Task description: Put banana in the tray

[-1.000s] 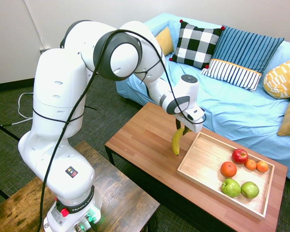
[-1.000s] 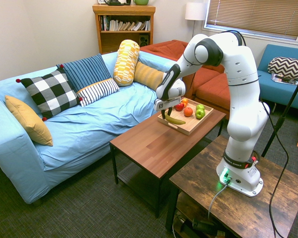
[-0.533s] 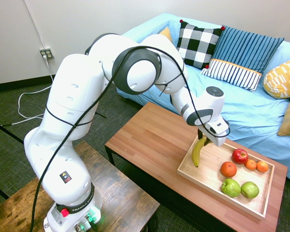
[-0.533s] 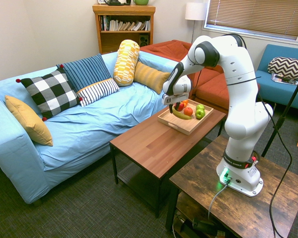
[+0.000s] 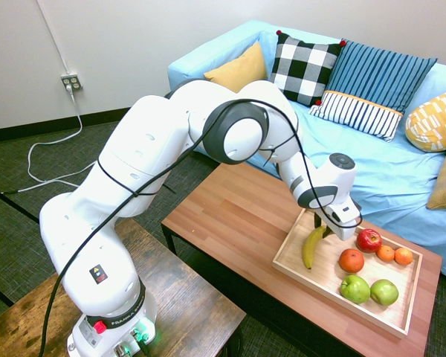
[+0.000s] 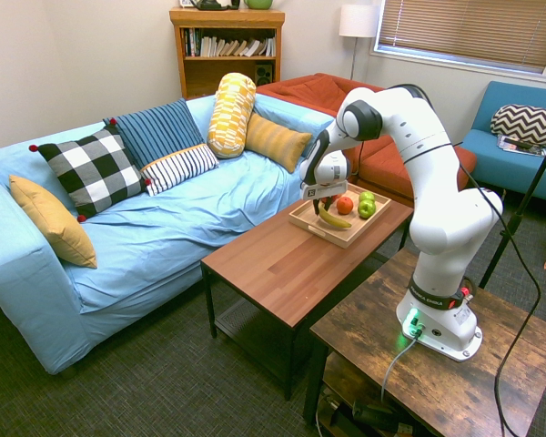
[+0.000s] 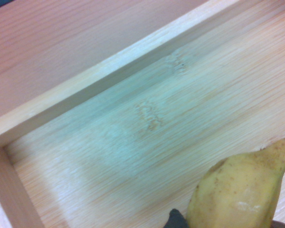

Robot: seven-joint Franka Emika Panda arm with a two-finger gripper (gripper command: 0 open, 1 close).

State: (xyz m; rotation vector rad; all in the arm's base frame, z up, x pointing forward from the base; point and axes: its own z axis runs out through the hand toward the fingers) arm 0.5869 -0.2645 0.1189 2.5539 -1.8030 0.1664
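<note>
While the gripper (image 5: 322, 226) is clamped on the banana (image 5: 312, 247) near one end, the fruit is at the tray (image 5: 285, 256), within its rims as seen from both sides; whether it touches the wooden floor is hard to tell. Beside it lie an orange (image 5: 351, 260) and a red apple (image 5: 369, 240), with two small oranges (image 5: 394, 255) and two green apples (image 5: 369, 291) farther along. The tray sits on the table (image 5: 230, 204), next to the blue sofa (image 5: 312, 141).

bright even room light, soft shadows, wrist view slightly blurred, pale glare
</note>
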